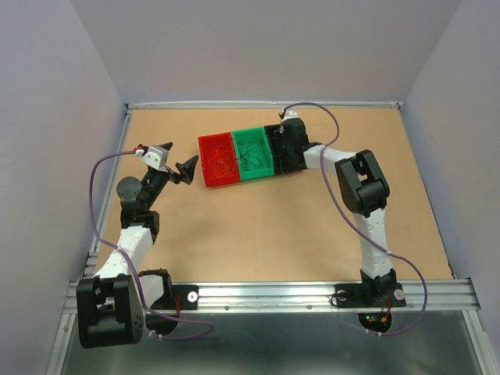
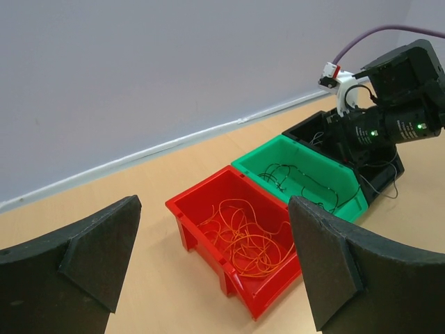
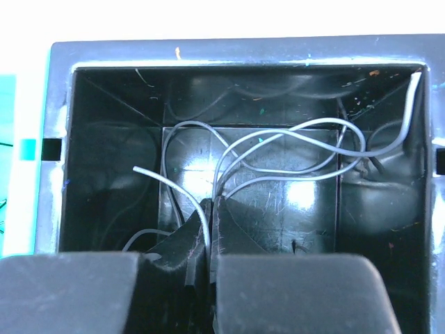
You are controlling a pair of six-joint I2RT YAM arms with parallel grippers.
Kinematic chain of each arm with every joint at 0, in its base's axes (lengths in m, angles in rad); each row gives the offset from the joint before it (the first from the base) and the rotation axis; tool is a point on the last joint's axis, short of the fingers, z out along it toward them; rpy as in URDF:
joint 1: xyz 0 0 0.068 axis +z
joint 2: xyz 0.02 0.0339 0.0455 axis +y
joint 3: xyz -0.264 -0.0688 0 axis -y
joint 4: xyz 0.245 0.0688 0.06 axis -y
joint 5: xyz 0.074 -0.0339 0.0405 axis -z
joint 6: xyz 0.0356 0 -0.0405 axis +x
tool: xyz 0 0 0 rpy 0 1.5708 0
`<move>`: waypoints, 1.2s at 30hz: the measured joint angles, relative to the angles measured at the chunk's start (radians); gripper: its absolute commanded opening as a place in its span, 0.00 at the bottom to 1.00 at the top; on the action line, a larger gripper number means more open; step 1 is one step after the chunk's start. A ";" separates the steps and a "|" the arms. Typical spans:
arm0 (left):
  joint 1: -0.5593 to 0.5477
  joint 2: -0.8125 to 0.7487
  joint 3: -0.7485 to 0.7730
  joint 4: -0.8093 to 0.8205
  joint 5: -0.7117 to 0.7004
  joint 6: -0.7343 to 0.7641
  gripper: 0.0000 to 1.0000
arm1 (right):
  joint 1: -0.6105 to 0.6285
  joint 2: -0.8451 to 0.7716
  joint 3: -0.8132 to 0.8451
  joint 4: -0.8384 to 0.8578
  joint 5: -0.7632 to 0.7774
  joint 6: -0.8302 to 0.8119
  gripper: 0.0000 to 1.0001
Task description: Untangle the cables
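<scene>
The right hand (image 3: 210, 206), clenched on a grey cable (image 3: 278, 149), sits inside the black bin (image 3: 62, 139); the left hand (image 1: 187, 169) hangs released beside the red bin (image 1: 215, 137) on the tabletop (image 1: 273, 234).

From above, my right gripper (image 1: 286, 150) covers most of the black bin (image 1: 271, 158); the cables (image 1: 251, 156) in the green bin (image 1: 248, 133) blur together.

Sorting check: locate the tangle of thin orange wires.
Top view, left of centre: the orange wires lie inside the red plastic bin, beside the green bin.
</scene>
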 measured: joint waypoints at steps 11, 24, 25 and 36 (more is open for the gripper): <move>-0.002 -0.002 0.000 -0.001 -0.001 0.012 0.99 | 0.033 -0.119 -0.060 -0.099 0.068 0.028 0.65; -0.008 -0.002 0.000 -0.008 0.001 0.022 0.99 | 0.177 -0.528 -0.318 -0.071 0.263 0.023 0.89; -0.009 -0.002 0.000 -0.008 0.002 0.023 0.99 | 0.179 -0.578 -0.367 -0.065 0.256 0.020 0.90; -0.015 -0.048 0.000 -0.040 0.004 0.029 0.99 | 0.182 -1.369 -0.944 0.206 0.048 0.032 1.00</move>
